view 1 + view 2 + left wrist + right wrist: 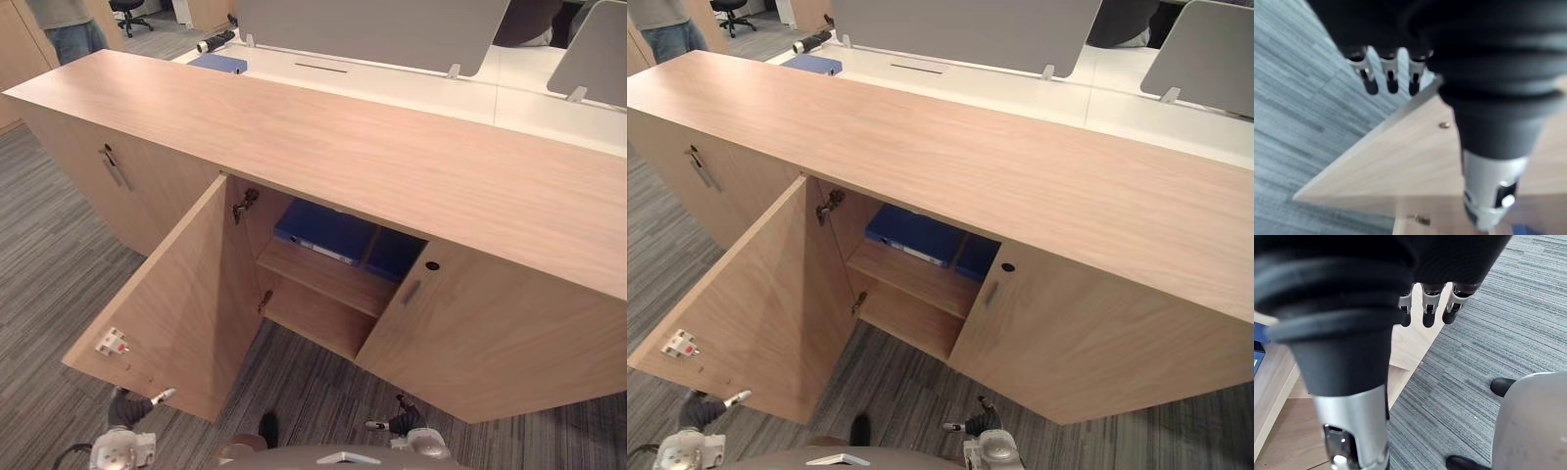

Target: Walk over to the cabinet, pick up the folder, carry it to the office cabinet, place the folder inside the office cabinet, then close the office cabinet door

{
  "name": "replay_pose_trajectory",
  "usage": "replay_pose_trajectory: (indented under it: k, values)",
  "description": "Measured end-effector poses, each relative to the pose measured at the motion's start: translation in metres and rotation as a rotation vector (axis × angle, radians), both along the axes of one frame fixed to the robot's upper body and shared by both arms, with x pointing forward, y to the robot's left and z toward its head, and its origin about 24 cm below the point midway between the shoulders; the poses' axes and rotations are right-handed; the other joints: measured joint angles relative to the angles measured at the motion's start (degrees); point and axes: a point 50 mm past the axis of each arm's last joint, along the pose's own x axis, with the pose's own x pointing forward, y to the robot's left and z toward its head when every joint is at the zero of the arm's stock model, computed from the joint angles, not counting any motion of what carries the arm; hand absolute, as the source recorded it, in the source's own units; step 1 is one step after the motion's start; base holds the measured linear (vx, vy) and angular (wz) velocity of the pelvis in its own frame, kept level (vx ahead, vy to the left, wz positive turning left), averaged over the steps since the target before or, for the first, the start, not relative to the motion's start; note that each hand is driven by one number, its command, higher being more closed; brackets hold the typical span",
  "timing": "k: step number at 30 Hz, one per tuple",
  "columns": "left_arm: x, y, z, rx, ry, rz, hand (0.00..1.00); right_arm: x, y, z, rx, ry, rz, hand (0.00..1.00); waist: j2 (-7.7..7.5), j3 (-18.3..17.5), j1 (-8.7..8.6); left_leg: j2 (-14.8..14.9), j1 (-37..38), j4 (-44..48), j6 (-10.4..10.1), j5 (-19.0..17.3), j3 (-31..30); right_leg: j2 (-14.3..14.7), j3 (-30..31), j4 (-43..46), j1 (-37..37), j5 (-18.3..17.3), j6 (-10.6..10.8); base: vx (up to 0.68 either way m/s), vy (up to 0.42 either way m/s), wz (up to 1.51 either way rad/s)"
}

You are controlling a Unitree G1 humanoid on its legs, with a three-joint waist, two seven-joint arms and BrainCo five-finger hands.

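Folder shelved, door open

Blue folder [323,233] lies on the upper shelf [328,279] inside the office cabinet [392,166]. Left hand [132,409], relaxed and empty, hangs by the open door [176,294]; right hand [404,423] likewise empty. Advised: flat push on the door's outer face, near its free edge

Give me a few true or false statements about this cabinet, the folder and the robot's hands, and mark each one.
1. The left door of the cabinet stands open. True.
2. A blue folder lies on the upper shelf inside the cabinet. True.
3. The left hand is holding the folder. False: it hangs low by the open door and holds nothing.
4. The right door is open too. False: it is shut.
5. The right hand rests on the cabinet top. False: it hangs low in front of the cabinet and holds nothing.
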Motion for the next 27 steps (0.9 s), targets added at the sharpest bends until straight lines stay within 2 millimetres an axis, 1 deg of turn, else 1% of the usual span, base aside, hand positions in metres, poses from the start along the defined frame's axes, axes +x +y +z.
replay_pose_trajectory:
  k: [2,4,5,7,8,9,10,11,12,14,16,17,18,19,20,21,23,24,25,27]
  values:
    - [-0.005,-0.014,-0.007,-0.041,0.031,-0.040,0.00,0.000,0.000,0.000,0.000,0.000,0.000,0.00,0.01,-0.01,-0.27,0.00,0.02,0.00,0.03,0.03,0.60,-0.03,0.37,0.05,-0.16,0.20,0.03,-0.05,0.015,-0.10]
    - [-0.001,-0.028,-0.010,-0.077,0.040,-0.107,0.00,0.000,0.000,0.000,0.001,0.001,0.000,0.00,0.11,-0.09,-0.53,0.00,0.10,0.00,0.04,0.04,0.98,-0.01,1.37,0.42,-0.61,0.25,0.04,-0.04,0.025,-0.18]
    - [0.001,-0.043,-0.014,-0.117,0.053,-0.165,0.00,0.001,0.001,0.000,0.003,-0.004,0.000,0.00,0.28,-0.24,-1.64,0.00,0.07,-0.01,0.07,0.02,1.54,-0.10,1.83,0.75,-1.18,0.29,-0.03,-0.04,0.027,-0.27]
    - [0.000,-0.062,-0.018,-0.169,0.073,-0.247,0.00,0.003,0.001,0.001,0.001,-0.012,0.000,0.00,0.64,-0.38,-2.11,0.10,0.05,-0.01,0.14,-0.03,2.42,-0.07,2.81,0.76,-1.72,0.47,-0.30,-0.03,0.033,-0.29]
    - [0.003,-0.084,-0.021,-0.224,0.075,-0.316,0.00,0.004,0.001,0.002,0.002,-0.015,0.000,0.00,0.88,-0.51,-2.93,0.18,0.06,-0.01,0.23,-0.09,2.87,-0.06,3.29,0.75,-2.00,0.54,-0.42,-0.03,0.028,-0.22]
    - [0.005,-0.090,-0.021,-0.237,0.072,-0.343,0.00,0.004,0.002,0.002,0.003,-0.018,0.000,0.00,0.90,-0.54,-3.32,0.19,0.07,-0.01,0.23,-0.09,2.97,-0.05,3.38,0.75,-2.05,0.61,-0.53,-0.02,0.018,-0.18]
    - [0.009,-0.101,-0.021,-0.260,0.063,-0.366,0.00,0.006,0.003,0.003,0.005,-0.024,0.000,0.00,0.89,-0.57,-3.85,0.28,0.11,-0.01,0.24,-0.10,3.22,0.00,3.62,0.72,-2.13,0.72,-0.70,-0.02,0.011,-0.20]
    - [0.020,-0.117,-0.019,-0.296,0.034,-0.417,0.00,0.006,0.004,0.003,0.007,-0.027,0.000,0.00,0.89,-0.76,-4.15,0.50,0.13,-0.01,0.24,-0.11,4.01,0.19,4.41,0.71,-2.54,0.96,-1.08,-0.02,0.009,-0.25]
    - [0.027,-0.124,-0.017,-0.306,0.014,-0.438,0.00,0.006,0.004,0.003,0.008,-0.027,0.000,0.00,0.93,-0.85,-4.23,0.61,0.13,-0.01,0.25,-0.12,4.27,0.26,4.63,0.70,-2.74,1.07,-1.25,-0.02,0.004,-0.30]
    - [0.049,-0.139,-0.007,-0.316,-0.055,-0.507,0.00,0.007,0.007,0.003,0.013,-0.030,-0.002,0.00,0.89,-1.31,-5.16,0.92,0.11,-0.01,0.28,-0.16,5.10,0.44,4.95,0.42,-3.05,1.49,-1.91,0.00,0.000,-0.26]
    - [0.072,-0.155,0.010,-0.325,-0.160,-0.581,0.00,0.007,0.009,0.003,0.016,-0.031,0.001,0.00,0.83,-2.35,-6.50,1.25,0.33,-0.01,0.19,-0.39,6.21,0.78,6.15,-0.20,-3.18,1.87,-2.51,0.03,-0.007,-0.29]
    - [0.078,-0.159,0.014,-0.325,-0.185,-0.601,0.00,0.007,0.009,0.003,0.016,-0.032,0.000,0.00,0.80,-2.41,-6.67,1.31,0.51,-0.01,0.11,-0.45,6.52,0.80,6.31,-0.21,-3.17,2.01,-2.67,0.05,-0.011,-0.30]
    - [0.087,-0.167,0.022,-0.328,-0.227,-0.643,0.00,0.007,0.009,0.003,0.016,-0.031,-0.001,0.00,0.79,-2.50,-6.82,1.45,0.93,-0.01,0.06,-0.75,7.31,0.85,6.84,-0.22,-3.15,2.12,-2.68,0.05,-0.012,-0.30]
    - [0.093,-0.174,0.028,-0.332,-0.255,-0.677,0.00,0.006,0.009,0.002,0.016,-0.030,-0.002,0.00,0.74,-2.90,-7.06,1.51,1.04,-0.01,0.02,-1.00,7.84,0.88,7.49,-0.59,-3.19,2.55,-2.10,0.05,-0.013,-0.30]
    - [0.096,-0.177,0.030,-0.334,-0.263,-0.691,0.00,0.006,0.009,0.002,0.017,-0.027,-0.002,0.00,0.74,-3.16,-7.16,1.57,1.04,0.00,0.04,-1.15,8.13,0.90,7.68,-0.91,-3.20,2.72,-1.89,0.07,-0.016,-0.27]
    - [0.098,-0.184,0.033,-0.341,-0.276,-0.717,0.00,0.005,0.010,0.001,0.019,-0.022,-0.003,0.00,0.64,-3.56,-7.39,1.64,1.07,0.00,0.05,-1.36,8.73,0.91,8.09,-1.62,-3.21,3.40,-0.89,0.08,-0.018,-0.23]
    - [0.102,-0.195,0.037,-0.352,-0.287,-0.774,0.00,0.007,0.012,0.001,0.023,-0.025,-0.004,0.00,0.61,-3.75,-8.35,1.68,1.09,0.02,0.09,-1.46,9.02,1.05,8.30,-2.54,-2.95,4.31,-0.03,0.09,-0.026,-0.16]
    - [0.104,-0.202,0.040,-0.358,-0.294,-0.810,0.00,0.007,0.012,0.001,0.026,-0.024,-0.005,0.00,0.58,-3.78,-8.80,1.79,1.15,0.03,0.34,-1.32,9.29,1.16,8.51,-2.85,-2.90,4.46,0.04,0.07,-0.030,-0.13]
    - [0.105,-0.202,0.040,-0.354,-0.296,-0.813,0.00,0.008,0.012,0.001,0.028,-0.021,-0.006,0.00,0.54,-3.75,-9.13,1.90,1.42,0.06,0.40,-1.36,9.59,1.28,8.92,-3.01,-2.61,4.70,0.15,0.09,-0.035,-0.16]
    - [0.106,-0.203,0.041,-0.350,-0.298,-0.825,0.00,0.009,0.013,0.000,0.028,-0.015,-0.005,0.00,0.45,-3.69,-9.24,2.09,2.15,0.17,0.39,-1.58,10.10,1.42,9.31,-3.34,-2.11,4.86,0.15,0.06,-0.024,-0.18]
